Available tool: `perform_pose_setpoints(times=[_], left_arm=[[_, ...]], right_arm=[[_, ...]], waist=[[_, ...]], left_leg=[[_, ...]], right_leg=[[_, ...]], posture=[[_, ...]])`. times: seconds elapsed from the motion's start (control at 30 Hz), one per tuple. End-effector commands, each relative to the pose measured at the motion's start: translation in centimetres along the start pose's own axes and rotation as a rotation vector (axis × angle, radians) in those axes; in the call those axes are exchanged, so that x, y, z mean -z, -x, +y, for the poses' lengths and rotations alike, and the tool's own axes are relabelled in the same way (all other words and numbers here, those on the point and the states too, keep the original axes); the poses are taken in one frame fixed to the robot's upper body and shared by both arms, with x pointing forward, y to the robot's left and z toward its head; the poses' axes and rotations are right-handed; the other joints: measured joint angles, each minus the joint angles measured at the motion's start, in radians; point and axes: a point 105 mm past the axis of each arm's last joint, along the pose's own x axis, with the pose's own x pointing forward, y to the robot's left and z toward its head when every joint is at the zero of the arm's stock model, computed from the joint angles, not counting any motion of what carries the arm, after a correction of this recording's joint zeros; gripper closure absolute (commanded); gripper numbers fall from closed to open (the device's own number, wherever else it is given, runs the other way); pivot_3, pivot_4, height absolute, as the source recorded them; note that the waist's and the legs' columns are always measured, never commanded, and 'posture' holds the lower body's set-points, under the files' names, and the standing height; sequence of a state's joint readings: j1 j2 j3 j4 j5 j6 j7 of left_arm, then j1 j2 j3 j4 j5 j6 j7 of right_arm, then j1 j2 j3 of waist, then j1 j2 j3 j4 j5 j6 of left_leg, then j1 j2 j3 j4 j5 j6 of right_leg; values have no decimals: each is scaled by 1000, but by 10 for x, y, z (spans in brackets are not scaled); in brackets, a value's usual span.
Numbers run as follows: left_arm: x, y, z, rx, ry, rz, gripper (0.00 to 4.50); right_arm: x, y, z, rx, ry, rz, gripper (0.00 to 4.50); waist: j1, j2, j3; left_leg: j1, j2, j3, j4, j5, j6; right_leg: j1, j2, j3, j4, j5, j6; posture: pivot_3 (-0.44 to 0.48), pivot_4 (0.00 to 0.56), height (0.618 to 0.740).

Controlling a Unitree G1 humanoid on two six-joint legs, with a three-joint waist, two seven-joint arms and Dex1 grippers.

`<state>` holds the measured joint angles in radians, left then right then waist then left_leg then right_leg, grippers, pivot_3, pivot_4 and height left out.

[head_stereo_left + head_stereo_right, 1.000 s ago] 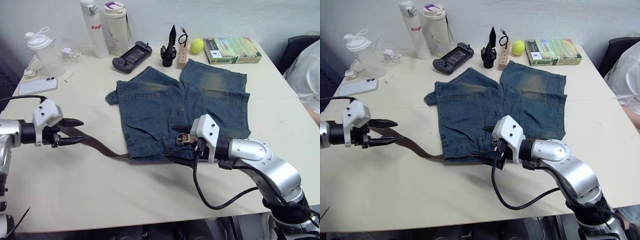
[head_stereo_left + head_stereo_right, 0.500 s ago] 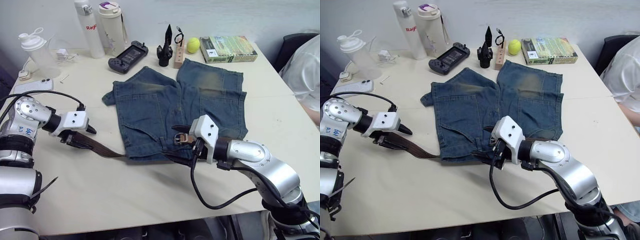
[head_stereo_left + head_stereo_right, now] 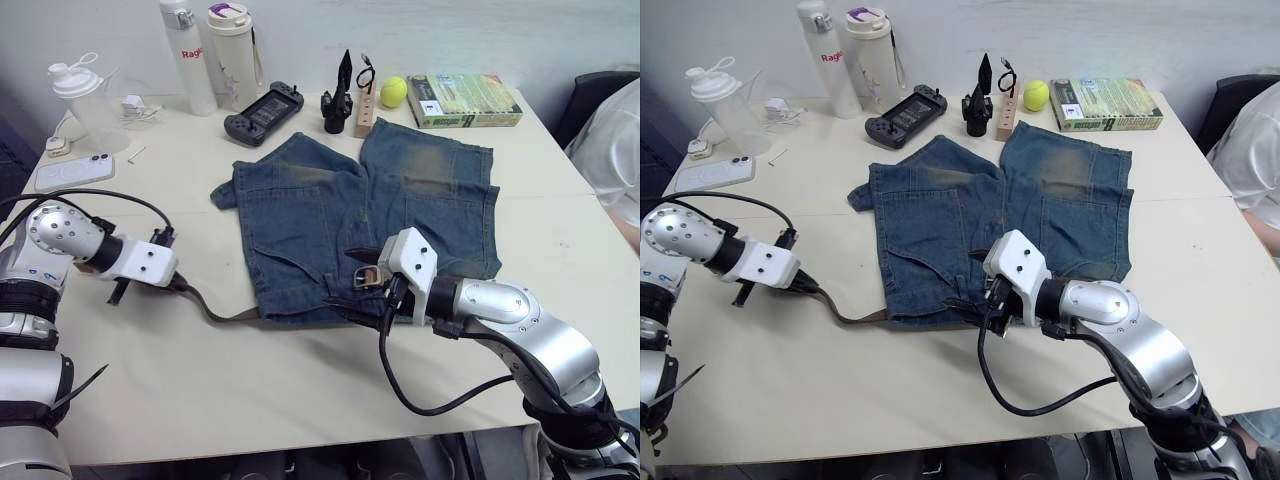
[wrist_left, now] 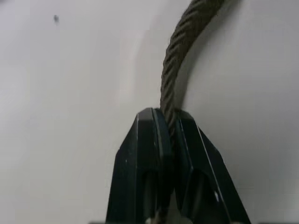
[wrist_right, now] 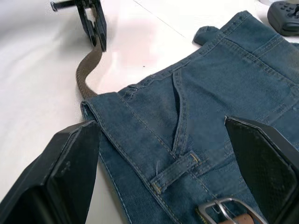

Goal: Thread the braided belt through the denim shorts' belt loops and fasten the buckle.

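The dark-brown woven braided belt (image 3: 215,312) exits the faded blue denim shorts (image 3: 330,215) at nine o'clock, pinched there by the left gripper (image 4: 170,122). The right gripper (image 5: 187,172), jaws wide and empty, straddles a belt loop (image 5: 175,171) beside the unfastened silver buckle (image 5: 219,210). Fastening remains.

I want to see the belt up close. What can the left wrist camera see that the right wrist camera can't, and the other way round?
The left wrist view alone shows the left gripper from behind, shut on the braided belt against bare table. The right wrist view alone shows the denim shorts, a belt loop, the buckle and the right gripper's open fingers. Both show the belt and the pale table.
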<state>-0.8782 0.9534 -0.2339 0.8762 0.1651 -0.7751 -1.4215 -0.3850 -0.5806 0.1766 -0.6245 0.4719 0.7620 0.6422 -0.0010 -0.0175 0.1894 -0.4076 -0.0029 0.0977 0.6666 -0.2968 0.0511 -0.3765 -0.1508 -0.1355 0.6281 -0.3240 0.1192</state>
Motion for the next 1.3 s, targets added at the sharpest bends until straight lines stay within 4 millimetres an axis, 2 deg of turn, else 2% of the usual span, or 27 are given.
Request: perform_pose_setpoints(times=[0.03, 0.1, 0.17, 0.2, 0.27, 0.33, 0.43, 0.6, 0.67, 0.73, 0.77, 0.83, 0.9, 1.03, 1.2, 1.3], left_arm=[[-43, 10, 44, -187, -482, 33, 4484], [-69, 13, 61, -271, -733, 22, 4484], [-90, 13, 69, -339, -873, -31, 4484], [-102, 10, 69, -360, -952, -73, 4484], [-123, -7, 59, -357, -1075, -188, 4484], [-125, -23, 48, -289, -1128, -230, 4484], [-124, -35, 38, -218, -1150, -260, 4484], [-113, -45, 38, -139, -1087, -233, 4484], [-115, -48, 40, -134, -1074, -243, 4484], [-121, -51, 45, -144, -1063, -266, 3662], [-124, -51, 48, -157, -1062, -273, 3485], [-126, -50, 54, -191, -1041, -269, 3018], [-124, -43, 61, -226, -1004, -254, 2302], [-115, -13, 70, -289, -977, -206, 2302], [-113, 10, 74, -318, -986, -171, 2302], [-111, 25, 79, -374, -911, -167, 2302]], right_arm=[[-12, 4, -4, 22, 38, -39, 0], [-12, 4, -5, 24, 31, -41, 0], [-12, 4, -6, 26, 26, -42, 0], [-12, 4, -6, 26, 26, -41, 0], [-13, 5, -9, 32, 17, -43, 0], [-14, 6, -11, 39, 14, -45, 0], [-13, 8, -15, 52, 15, -38, 0], [-15, 9, -18, 69, 6, -44, 0], [-16, 10, -19, 77, 1, -49, 0], [-16, 10, -19, 83, -2, -52, 0], [-16, 10, -19, 84, -2, -52, 0], [-16, 9, -19, 86, -2, -53, 0], [-16, 10, -19, 88, -2, -51, 0], [-14, 11, -20, 91, -7, -39, 0], [-12, 11, -21, 84, -13, -37, 0], [-12, 9, -21, 76, -14, -36, 0]], waist=[[2, 0, 0], [4, 0, 0], [3, -1, 0], [2, -1, 0], [1, -1, 0], [-6, 0, 0], [-2, 0, 0], [-1, 0, 0], [-1, -1, 0], [-1, 0, 0], [-1, -1, 0], [-1, -1, 0], [0, -1, 0], [-3, -1, 0], [-3, -1, 0], [3, -1, 0]], left_leg=[[-1, 0, -1, 0, 0, 0], [-1, -1, -2, 0, 0, 1], [-1, -2, -1, 0, 1, 1], [-1, -2, -1, 0, 1, 1], [-1, -2, -1, 0, 1, 2], [0, -2, 1, -1, 1, 2], [0, -1, 1, -1, 1, 2], [0, -1, 2, -1, 1, 2], [0, -1, 2, -1, 1, 2], [0, -1, 2, 0, 1, 2], [0, -1, 2, 0, 1, 2], [0, -1, 2, 0, 1, 3], [0, -1, 2, 0, 1, 3], [-1, -1, 1, 0, 2, 3], [-1, -1, 1, 0, 2, 3], [-1, -2, 0, 0, 2, 3]], right_leg=[[0, -1, 0, 0, 0, 0], [1, -1, 0, -1, 1, 1], [1, -1, -1, -1, 1, 2], [1, -1, -1, -1, 1, 2], [1, -1, -1, -1, 1, 2], [0, 0, -1, -1, 1, 2], [0, 0, -1, 0, 1, 2], [0, 1, -1, 0, 1, 2], [0, 1, -1, 0, 1, 2], [0, 1, -1, -1, 1, 2], [0, 1, -1, 0, 1, 2], [0, 1, -1, -1, 1, 2], [0, 0, -1, -1, 1, 2], [0, 1, -1, 0, 1, 2], [0, 1, -1, 0, 1, 2], [0, 0, -1, 0, 1, 2]], posture=[[0, 150, 724], [0, 150, 724], [0, 150, 724], [0, 150, 724], [0, 150, 724], [0, 150, 724], [0, 150, 724], [0, 150, 724], [0, 150, 724], [0, 150, 724], [0, 150, 724], [0, 150, 724], [0, 150, 724], [0, 150, 724], [0, 150, 724], [0, 150, 724]])
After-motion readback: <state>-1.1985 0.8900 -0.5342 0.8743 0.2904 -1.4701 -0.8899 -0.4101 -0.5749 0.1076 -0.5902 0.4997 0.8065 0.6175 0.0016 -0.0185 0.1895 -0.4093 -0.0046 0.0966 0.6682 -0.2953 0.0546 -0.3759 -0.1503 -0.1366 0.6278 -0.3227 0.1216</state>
